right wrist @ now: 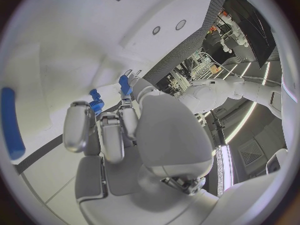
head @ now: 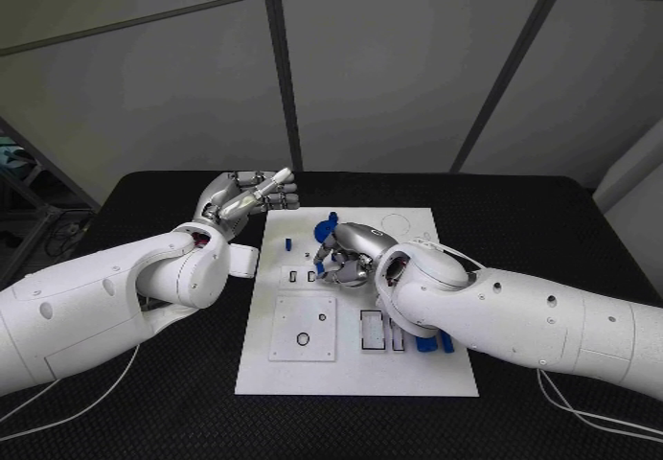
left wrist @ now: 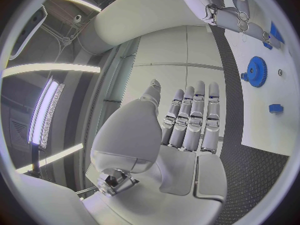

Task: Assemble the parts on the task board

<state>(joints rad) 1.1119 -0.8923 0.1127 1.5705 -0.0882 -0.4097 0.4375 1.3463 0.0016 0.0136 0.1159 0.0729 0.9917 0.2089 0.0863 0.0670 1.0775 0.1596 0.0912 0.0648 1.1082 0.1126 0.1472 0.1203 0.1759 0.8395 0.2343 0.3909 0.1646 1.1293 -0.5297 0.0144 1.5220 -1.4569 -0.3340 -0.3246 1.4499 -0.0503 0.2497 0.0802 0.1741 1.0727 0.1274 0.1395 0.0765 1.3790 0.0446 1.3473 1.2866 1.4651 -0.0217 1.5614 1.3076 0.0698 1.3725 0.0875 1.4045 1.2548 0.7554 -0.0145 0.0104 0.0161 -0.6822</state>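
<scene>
The right hand (head: 349, 257) has its fingers (right wrist: 103, 135) curled down on the white task board (head: 415, 369), with a small blue part (right wrist: 95, 105) at the fingertips; whether it is gripped I cannot tell. The blue gear (left wrist: 255, 71) lies just beyond. The left hand (head: 252, 199), fingers (left wrist: 190, 117) straight and together, holds nothing above the black table (head: 166, 196)

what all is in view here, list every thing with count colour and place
task board: one, white, middle of the table
table: one, black, under the board
gear: one, blue, on the board's far part, just beyond the right hand
small parts: several, blue, scattered on the board; exact count unclear
long parts: at least two, blue, near the board's right edge, partly hidden by the right arm
left hand: one, silver, raised off the board's far left corner, fingers extended, holding nothing
right hand: one, silver, over the board's middle, fingers curled at a small blue part
</scene>
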